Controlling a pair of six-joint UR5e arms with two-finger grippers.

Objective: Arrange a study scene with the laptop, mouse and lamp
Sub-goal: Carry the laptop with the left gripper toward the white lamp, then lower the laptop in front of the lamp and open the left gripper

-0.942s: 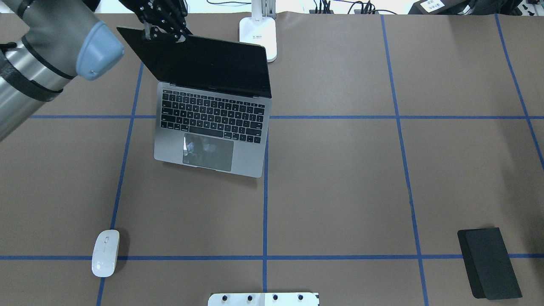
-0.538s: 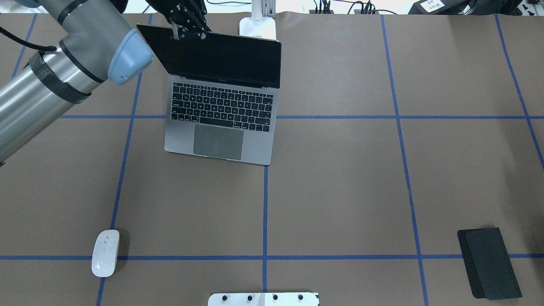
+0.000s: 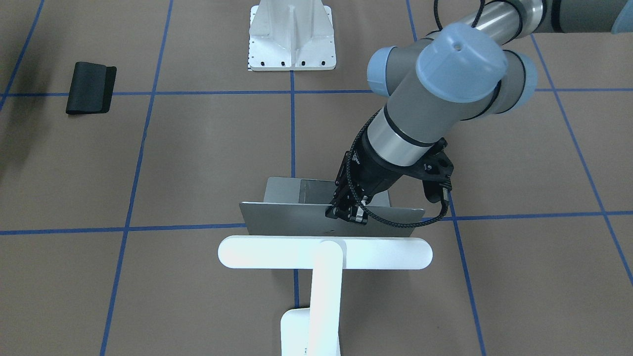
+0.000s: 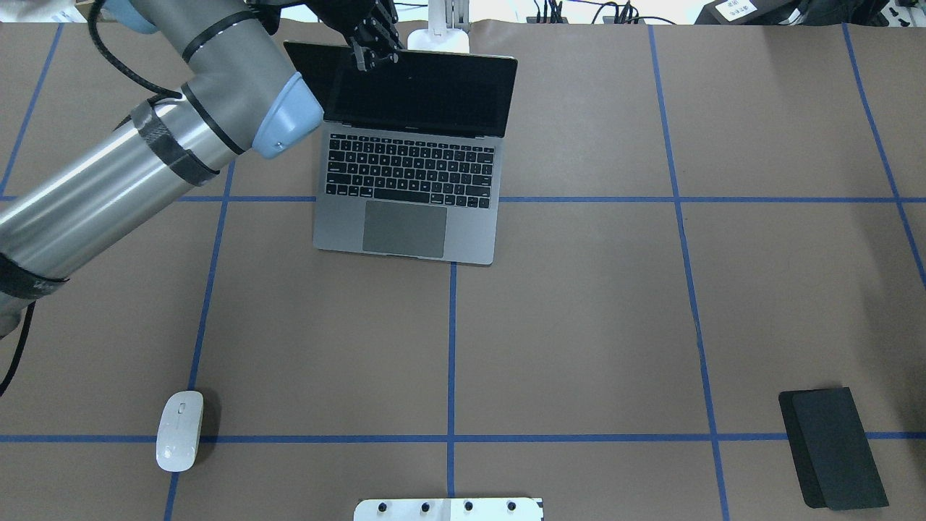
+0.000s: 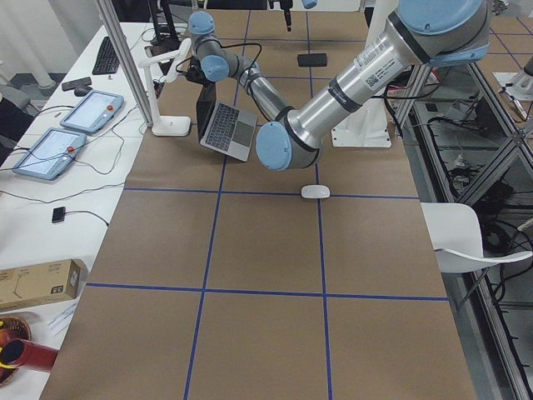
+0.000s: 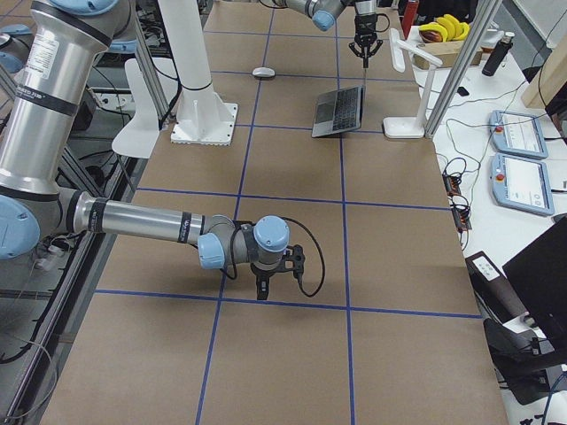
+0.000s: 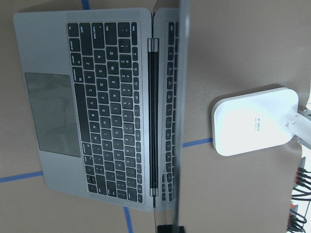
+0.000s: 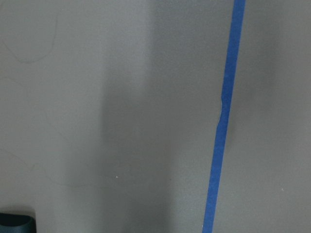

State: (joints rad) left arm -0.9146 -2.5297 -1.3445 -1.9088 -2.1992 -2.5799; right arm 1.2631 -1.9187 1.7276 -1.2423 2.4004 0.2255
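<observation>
The open grey laptop [image 4: 407, 181] hangs in the air near the table's far edge, its dark screen upright. My left gripper [image 4: 370, 58] is shut on the top edge of its lid, also seen in the front-facing view [image 3: 349, 214]. The white lamp [image 3: 324, 252] stands just behind the laptop, with its light bar level above the lid's back. Its base [image 7: 252, 121] shows in the left wrist view. The white mouse [image 4: 179, 430] lies at the near left of the table, far from both grippers. My right gripper [image 6: 263, 289] points down over bare table. It is open.
A thin black mat [image 4: 832, 449] lies at the near right. A white ribbed bracket [image 3: 292, 39] stands at the robot's edge, mid-table. Blue tape lines [image 8: 223, 116] grid the brown table. Cables run along the far edge.
My left gripper has carried the laptop by its lid to the right and a little farther away, turning it squarer to the table. The mouse and mat have not moved.
</observation>
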